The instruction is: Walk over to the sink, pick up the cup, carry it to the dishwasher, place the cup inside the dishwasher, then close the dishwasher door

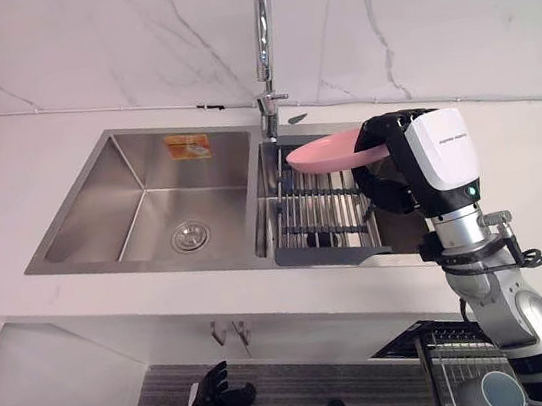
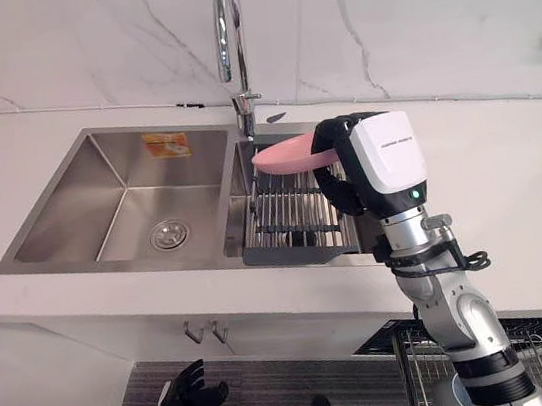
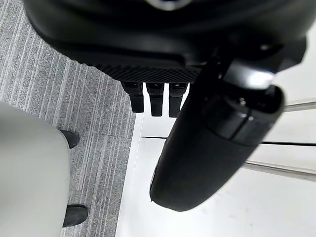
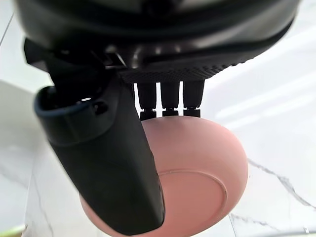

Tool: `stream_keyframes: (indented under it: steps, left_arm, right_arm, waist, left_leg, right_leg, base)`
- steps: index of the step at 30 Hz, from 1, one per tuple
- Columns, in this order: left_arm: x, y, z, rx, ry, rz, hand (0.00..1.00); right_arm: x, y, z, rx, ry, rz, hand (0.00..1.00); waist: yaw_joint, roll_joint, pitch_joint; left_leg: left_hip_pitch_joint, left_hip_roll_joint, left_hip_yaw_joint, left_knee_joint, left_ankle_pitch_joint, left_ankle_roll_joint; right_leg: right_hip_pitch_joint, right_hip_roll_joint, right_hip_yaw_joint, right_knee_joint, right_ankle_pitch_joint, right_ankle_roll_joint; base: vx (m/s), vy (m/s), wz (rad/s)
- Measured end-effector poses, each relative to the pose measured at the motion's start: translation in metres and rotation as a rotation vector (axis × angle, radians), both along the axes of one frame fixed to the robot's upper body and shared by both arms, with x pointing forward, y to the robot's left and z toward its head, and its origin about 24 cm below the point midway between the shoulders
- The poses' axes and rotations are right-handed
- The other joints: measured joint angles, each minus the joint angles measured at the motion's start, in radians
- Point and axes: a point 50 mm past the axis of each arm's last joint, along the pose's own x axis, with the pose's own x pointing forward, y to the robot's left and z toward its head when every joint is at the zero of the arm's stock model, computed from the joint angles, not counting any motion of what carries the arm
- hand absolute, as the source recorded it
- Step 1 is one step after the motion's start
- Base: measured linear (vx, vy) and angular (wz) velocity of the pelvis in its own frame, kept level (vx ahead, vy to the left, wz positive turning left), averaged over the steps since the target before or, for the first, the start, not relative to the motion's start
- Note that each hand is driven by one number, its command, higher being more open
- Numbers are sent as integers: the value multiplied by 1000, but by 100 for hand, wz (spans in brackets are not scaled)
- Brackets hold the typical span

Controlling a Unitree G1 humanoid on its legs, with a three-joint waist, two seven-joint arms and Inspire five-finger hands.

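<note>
- The right hand is raised over the right basin of a stainless double sink, with its white-backed wrist housing turned up toward the head camera.
- It is clamped on a pink plate. In the right wrist view the thumb lies across the plate's underside and the fingers curl behind it.
- The plate is lying sideways in the grip — its ringed base faces the wrist camera — and it is held in the air, clear of the basin.
- Below the plate a dark wire drying rack sits inside the right basin.
- A curved chrome faucet rises at the divider between the basins, just behind the plate.
- The left basin holds a round drain and has an orange sticker on its back wall.
- The sink is set in a white countertop under a veined marble wall.
- The left hand hangs low over the grey striped floor, with its fingers loosely apart and holding nothing.
- A wire dishwasher rack shows at the lower right — well below counter level, beside the right arm.
</note>
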Motion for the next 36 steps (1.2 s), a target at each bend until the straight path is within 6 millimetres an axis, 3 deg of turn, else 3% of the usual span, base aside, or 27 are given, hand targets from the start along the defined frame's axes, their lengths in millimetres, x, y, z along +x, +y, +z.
stream_keyframes:
  steps: [9, 16, 24, 25, 26, 28, 31, 33, 34, 36]
  left_arm:
    - [-1, 0, -1, 11, 11, -19, 90]
    - [-4, -2, -2, 7, 24, -23, 90]
    - [1, -3, 0, 5, -3, -22, 90]
    - [2, -2, 1, 9, -8, -23, 90]
    - [2, -2, 0, 6, -8, -14, 90]
    - [4, -1, 0, 5, -5, -7, 90]
    - [7, -1, 1, 2, -6, 6, 90]
    - [8, 4, 1, 19, -4, 6, 90]
    - [5, 1, 0, 9, 9, 11, 90]
    - [4, 0, -1, 9, 13, 3, 90]
  right_arm:
    - [-18, 2, -3, 98, -4, 2, 30]
    - [-28, 5, 8, 105, -69, 19, 30]
    - [-27, 1, 9, 110, -65, -18, 30]
    - [-26, 0, 8, 115, -60, -29, 30]
    - [-26, -2, 7, 120, -56, -49, 30]
    - [-26, -1, 6, 118, -54, -55, 30]
    - [-28, 1, 5, 92, -59, -48, 30]
    - [-31, 1, 1, 80, -44, -51, 30]
    - [-34, -2, -7, 86, -9, -72, 30]
    - [-41, -10, -18, 91, 49, -122, 30]
  waist:
    - [-16, 1, -2]
    - [-32, 17, -13]
    - [-30, 15, 22]
    - [-41, 12, 35]
    - [-46, 12, 42]
    - [-45, 14, 48]
    - [-27, 11, 46]
    - [-28, -2, 36]
    - [-36, 13, 30]
    - [-36, 14, 19]
  left_leg:
    - [13, 1, 17, -12, 2, 0]
    - [-34, 14, 49, 51, -34, -1]
    - [-57, 13, 198, 163, -84, 19]
    - [-59, 13, 212, 183, -91, 25]
    - [-66, 23, 252, 184, -99, 40]
    - [-61, 27, 277, 173, -104, 44]
    - [-58, 48, 319, 175, -105, 34]
    - [-85, 62, 327, 194, -113, 13]
    - [-92, 87, 320, 194, -99, -9]
    - [-87, 114, 332, 176, -85, -30]
  right_leg:
    - [2, 1, 16, -1, 0, 0]
    - [-44, 20, 69, 4, 10, 0]
    - [-181, 68, 288, 144, 23, 22]
    - [-187, 67, 287, 154, 25, 25]
    - [-208, 52, 216, 191, -3, 5]
    - [-247, 4, 73, 373, -97, -34]
    - [-193, -73, -41, 463, -213, -16]
    - [-134, -67, -33, 316, -231, 14]
    - [-116, -29, -32, 254, -194, -1]
    - [-104, 5, -19, 211, -166, -18]
  base:
    - [-5, 6, -5]
    - [1, 0, -24]
    - [-58, 44, -91]
    - [-183, 28, -71]
    - [-199, 14, -54]
    - [-165, -3, -32]
    - [-100, -83, -45]
    - [-4, -235, -36]
    - [32, -208, -27]
    - [71, -154, -32]
